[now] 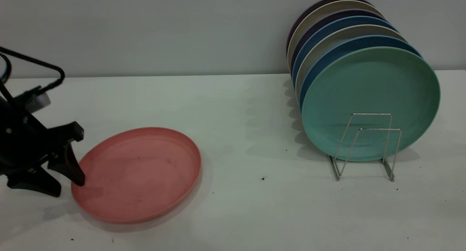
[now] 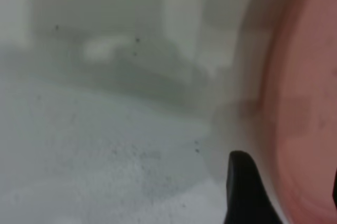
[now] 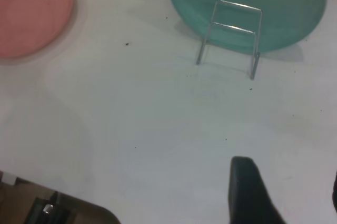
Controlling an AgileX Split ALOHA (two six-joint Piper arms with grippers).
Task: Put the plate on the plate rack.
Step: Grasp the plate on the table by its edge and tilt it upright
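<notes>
Straddling the plate rim, the left gripper's fingers.

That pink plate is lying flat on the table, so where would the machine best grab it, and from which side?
Probably the thin raised rim on the plate's left edge, coming in low from the left. The plate lies flat, so only the rim offers something to pinch. The left pincer is already there, open, one finger tip at that rim. The right pincer hovers high over the table, in front of the plate rack.

Place: we see a lab-style test bench, not a home kitchen.
Signs: bare white worktop, plain grey wall, black robot arm, staged plates.
</notes>
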